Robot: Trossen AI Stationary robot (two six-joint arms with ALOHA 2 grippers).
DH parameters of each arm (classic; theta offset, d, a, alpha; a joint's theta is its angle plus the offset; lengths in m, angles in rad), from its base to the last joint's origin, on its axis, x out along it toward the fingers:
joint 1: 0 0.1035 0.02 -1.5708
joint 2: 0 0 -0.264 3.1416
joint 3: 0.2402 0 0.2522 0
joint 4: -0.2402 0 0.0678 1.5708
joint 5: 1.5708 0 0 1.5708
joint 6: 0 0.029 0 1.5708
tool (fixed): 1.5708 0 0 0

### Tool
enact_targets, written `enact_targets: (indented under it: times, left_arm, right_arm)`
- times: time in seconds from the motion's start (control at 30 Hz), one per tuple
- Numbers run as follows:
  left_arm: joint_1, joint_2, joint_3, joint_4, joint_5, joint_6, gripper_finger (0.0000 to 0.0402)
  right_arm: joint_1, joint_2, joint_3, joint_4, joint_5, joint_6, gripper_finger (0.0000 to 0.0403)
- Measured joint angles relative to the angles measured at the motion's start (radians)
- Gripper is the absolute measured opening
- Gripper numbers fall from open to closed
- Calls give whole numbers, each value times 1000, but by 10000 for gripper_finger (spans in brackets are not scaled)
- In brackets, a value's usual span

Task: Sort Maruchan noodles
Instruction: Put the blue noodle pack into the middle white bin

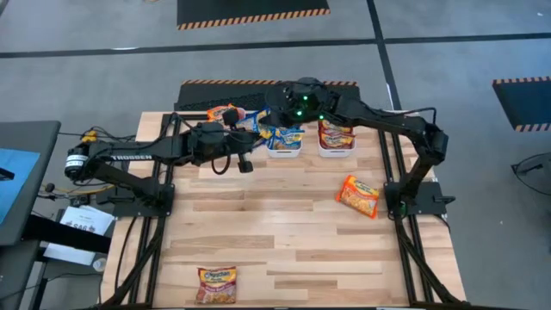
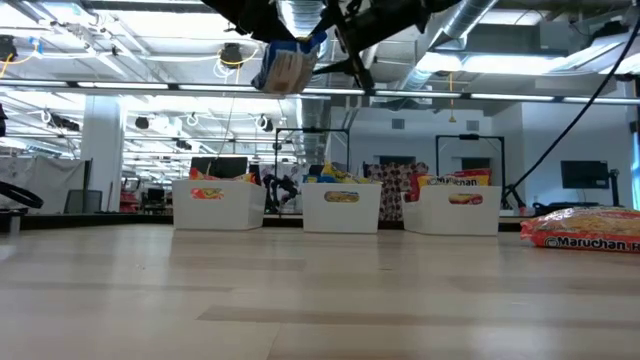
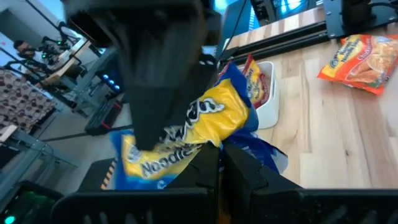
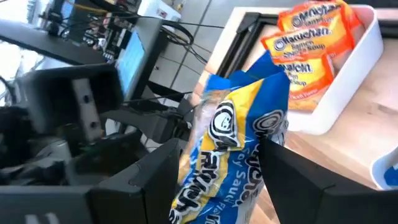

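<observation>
Noodles in a blue-and-yellow packet (image 4: 236, 146) hang in the air between both arms, above the middle bin (image 1: 284, 146). The left pincer (image 3: 221, 163) pinches its upper end; the right pincer (image 4: 217, 168) stands spread around it, long axis running between its fingers. The low view shows the packet held well above the worktop (image 1: 284, 232); the high view partly hides it under the arms.

Grey floor (image 1: 103, 26) with dark seams; hazard-striped black mats (image 1: 250, 13); pale wood tabletop (image 1: 275, 232); ceiling strip lights (image 2: 130, 45); white column (image 2: 100, 160); monitors (image 2: 585, 174) behind.
</observation>
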Motion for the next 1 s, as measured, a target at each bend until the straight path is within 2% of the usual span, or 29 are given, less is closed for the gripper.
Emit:
enact_targets:
  times: [0.2,0.47,0.73,0.83,1.0]
  left_arm:
    - [-1,0,0,-7,2,2,0]
    - [-1,0,0,-14,-1,25,0]
    - [0,0,0,-15,-5,44,0]
    - [0,0,0,-15,-5,44,0]
    - [1,0,0,-14,-6,44,0]
  right_arm:
    - [5,6,0,-4,-10,9,239]
    - [10,6,0,-39,-12,24,174]
    - [4,6,0,-42,-29,27,155]
    - [8,6,0,-67,-23,14,119]
    - [12,6,0,-64,-7,-29,21]
